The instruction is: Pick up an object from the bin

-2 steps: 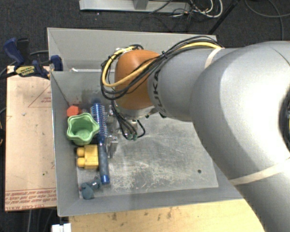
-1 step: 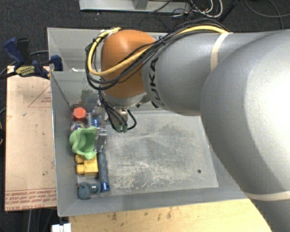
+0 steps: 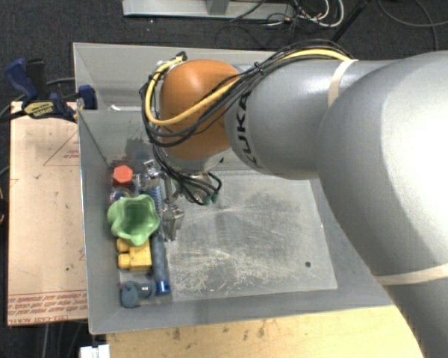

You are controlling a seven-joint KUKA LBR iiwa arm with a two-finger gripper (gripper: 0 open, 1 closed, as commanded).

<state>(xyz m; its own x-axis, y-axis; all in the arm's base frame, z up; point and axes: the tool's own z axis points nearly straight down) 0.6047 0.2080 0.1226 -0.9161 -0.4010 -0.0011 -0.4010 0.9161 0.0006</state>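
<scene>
So all the loose stuff in the grey metal bin (image 3: pixel 269 237) sits in a row along its left wall. My guess is that it slid down the sloped side and stopped there. That would explain why the arm, with its orange wrist cover (image 3: pixel 198 107), leans so far left. The jaws hang low, just beside the floppy green plastic cup (image 3: pixel 134 218), on its right. It's the closest thing, so probably the pick. Honestly can't tell if the jaws are released or clenched, since cables clutter that spot. Below the cup are a yellow block (image 3: pixel 134 256) and a blue tube (image 3: pixel 159 263). A small orange cap (image 3: pixel 122 174) lies above it.
</scene>
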